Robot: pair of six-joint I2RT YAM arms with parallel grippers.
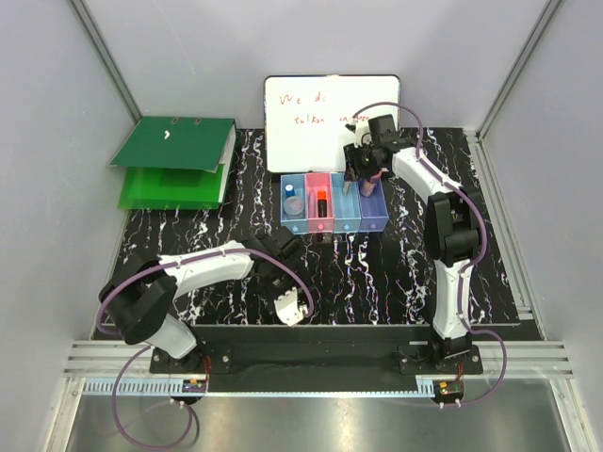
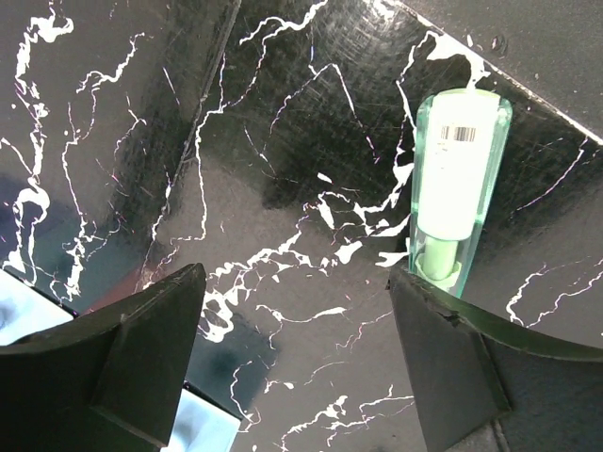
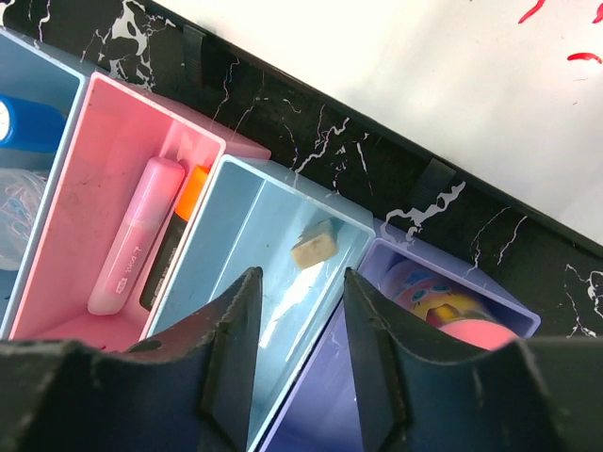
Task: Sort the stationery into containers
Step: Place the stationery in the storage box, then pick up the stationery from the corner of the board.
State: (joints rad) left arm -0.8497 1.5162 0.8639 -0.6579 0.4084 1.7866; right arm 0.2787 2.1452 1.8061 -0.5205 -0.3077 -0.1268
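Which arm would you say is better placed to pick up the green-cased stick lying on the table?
Left: the left gripper, open, hovers beside the green-cased stick; the right gripper is away over the bins.

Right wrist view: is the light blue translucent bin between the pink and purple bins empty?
No, a small grey-white block lies on the floor of the light blue translucent bin.
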